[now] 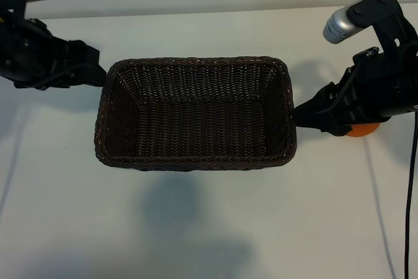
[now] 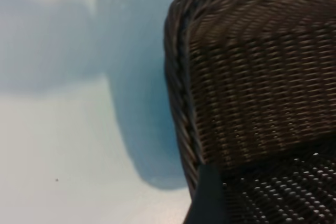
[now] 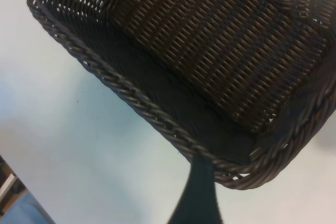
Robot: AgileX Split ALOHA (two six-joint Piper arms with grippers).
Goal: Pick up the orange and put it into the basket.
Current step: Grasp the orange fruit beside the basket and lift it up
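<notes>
The dark brown wicker basket (image 1: 196,163) stands in the middle of the white table, and its woven floor shows bare. Only a sliver of the orange (image 1: 363,130) shows on the table at the right, under my right arm, which hides most of it. My right gripper (image 1: 300,117) is closed and points at the basket's right rim, with the orange behind it. One dark finger (image 3: 198,195) shows by the braided rim (image 3: 131,98). My left gripper (image 1: 98,74) is closed at the basket's left end. One of its fingers (image 2: 208,198) is at the basket's corner (image 2: 181,77).
The white table (image 1: 209,227) stretches in front of the basket under soft shadows. A black cable (image 1: 410,194) hangs down at the right edge. A silver cylinder (image 1: 339,25) sits on top of the right arm.
</notes>
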